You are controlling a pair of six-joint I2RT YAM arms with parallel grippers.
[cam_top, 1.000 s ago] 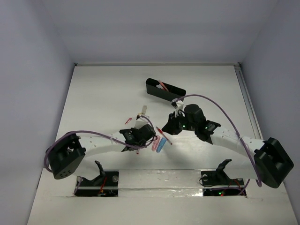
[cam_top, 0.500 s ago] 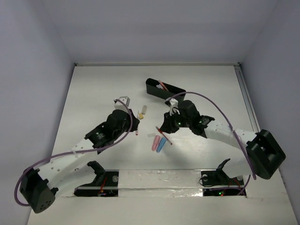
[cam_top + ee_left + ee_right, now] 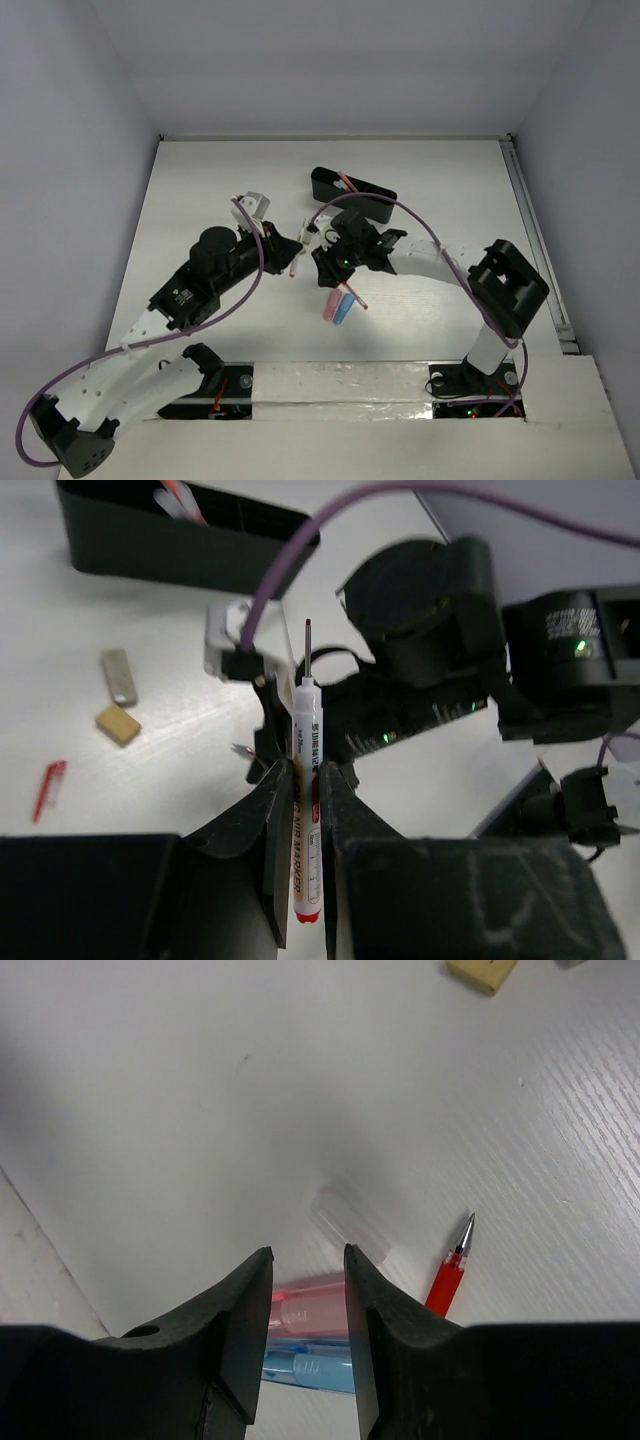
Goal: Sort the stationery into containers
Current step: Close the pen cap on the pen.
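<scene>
Well inside the tabletop [image 3: 200, 190] edges, the left gripper [image 3: 303, 780] clamps a white pen [image 3: 306, 715]. The right gripper [image 3: 308, 1265], slightly parted, holds nothing. The tray [image 3: 325, 182] sits nearer the far edge.

Matt wood-grain table [image 3: 600, 1110], glossy plastic pen [image 3: 306, 740]

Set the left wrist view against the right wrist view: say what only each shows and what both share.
Only the left wrist view: the left claw shut on a white pen, the black tray, a grey eraser and the right arm's wrist. Only the right wrist view: the right claw open above a pink capsule, a blue capsule and a clear cap. Both: the white table, and probably the same tan eraser.
</scene>
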